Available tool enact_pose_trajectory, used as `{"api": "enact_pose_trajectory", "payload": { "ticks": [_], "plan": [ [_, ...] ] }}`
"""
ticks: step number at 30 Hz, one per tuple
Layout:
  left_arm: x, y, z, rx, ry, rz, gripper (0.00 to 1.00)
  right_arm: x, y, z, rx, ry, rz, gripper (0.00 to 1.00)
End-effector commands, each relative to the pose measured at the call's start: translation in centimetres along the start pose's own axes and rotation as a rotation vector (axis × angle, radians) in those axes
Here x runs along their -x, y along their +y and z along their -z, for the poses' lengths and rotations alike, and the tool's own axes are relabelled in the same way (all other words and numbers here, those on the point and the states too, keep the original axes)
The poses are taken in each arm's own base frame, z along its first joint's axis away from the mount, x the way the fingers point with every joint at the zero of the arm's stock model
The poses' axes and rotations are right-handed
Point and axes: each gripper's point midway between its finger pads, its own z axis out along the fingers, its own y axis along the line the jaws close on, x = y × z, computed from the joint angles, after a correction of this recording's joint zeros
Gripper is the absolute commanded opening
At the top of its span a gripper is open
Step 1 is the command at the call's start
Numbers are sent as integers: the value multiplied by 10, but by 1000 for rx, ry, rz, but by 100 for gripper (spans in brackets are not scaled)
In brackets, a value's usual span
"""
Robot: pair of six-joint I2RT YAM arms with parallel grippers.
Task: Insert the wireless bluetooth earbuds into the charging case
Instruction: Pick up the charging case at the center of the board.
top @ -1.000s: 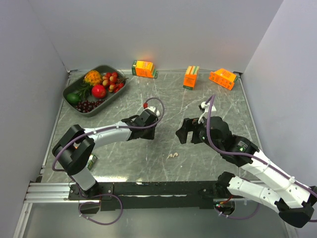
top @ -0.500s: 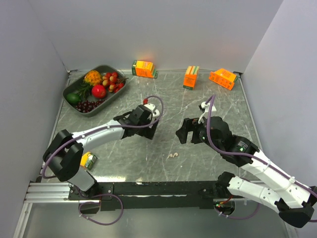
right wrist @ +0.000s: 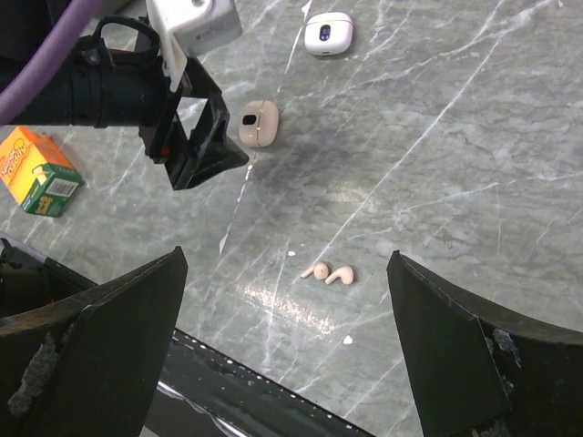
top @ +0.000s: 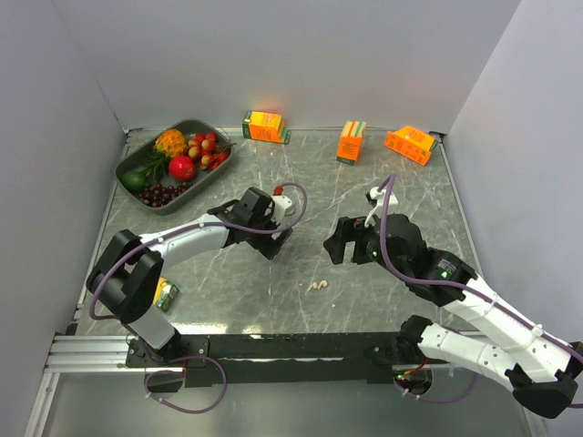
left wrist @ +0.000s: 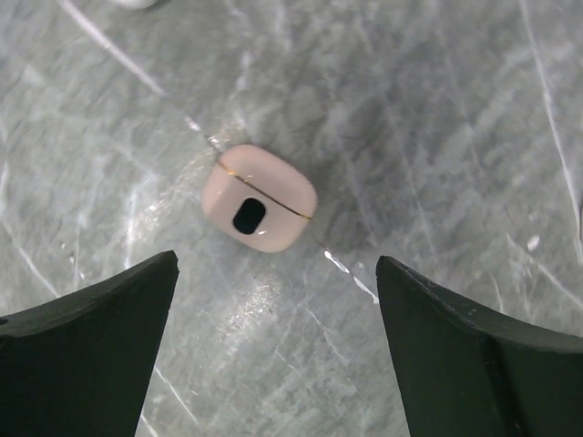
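Observation:
A pale pink charging case (left wrist: 260,209) lies shut on the grey table, with a dark oval mark on its side. My left gripper (left wrist: 277,273) hovers over it, open; the case sits just beyond the fingertips and touches neither finger. The right wrist view shows the same case (right wrist: 259,123) beside the left gripper (right wrist: 214,137). Two beige earbuds (right wrist: 328,272) lie side by side on the table, also seen from above (top: 317,286). My right gripper (right wrist: 287,259) is open and empty above them. From above, the left gripper (top: 273,241) and right gripper (top: 339,246) face each other.
A second, white case (right wrist: 329,33) lies farther back. A dark tray (top: 121,167) of fruit stands at the back left. Three orange cartons (top: 265,126), (top: 351,142), (top: 409,144) line the back edge. A small carton (top: 165,293) lies by the left arm's base.
The left arm's wrist has swung and shifted a little to the left, and its gripper now stands open over the pink case. The right arm and the earbuds have not moved.

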Motion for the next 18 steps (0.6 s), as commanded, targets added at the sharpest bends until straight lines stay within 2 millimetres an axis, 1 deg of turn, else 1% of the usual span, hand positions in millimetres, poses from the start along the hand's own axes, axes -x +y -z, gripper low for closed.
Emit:
{"api": "enact_pose_trajectory", "payload": {
  "ticks": [1,4,9,11,13,14,18],
  "plan": [
    [22,-11,6,-117,-72,-184,95,7,-4,6,-14,-31,0,99],
    [18,-8,1,-138,-50,-203,94,6,-6,5,-19,-27,7,99],
    [6,-1,-19,-137,-8,-211,91,8,-8,6,-30,-25,22,99],
    [1,-2,-26,-146,6,-208,91,9,-9,7,-36,-28,30,99],
    [2,-2,-30,-145,3,-206,90,10,-10,9,-39,-33,34,99],
    [-1,-1,-33,-145,15,-207,90,10,-10,10,-40,-35,33,99],
    [-3,-2,-36,-153,24,-206,87,14,-11,15,-36,-53,32,99]
  ]
}}
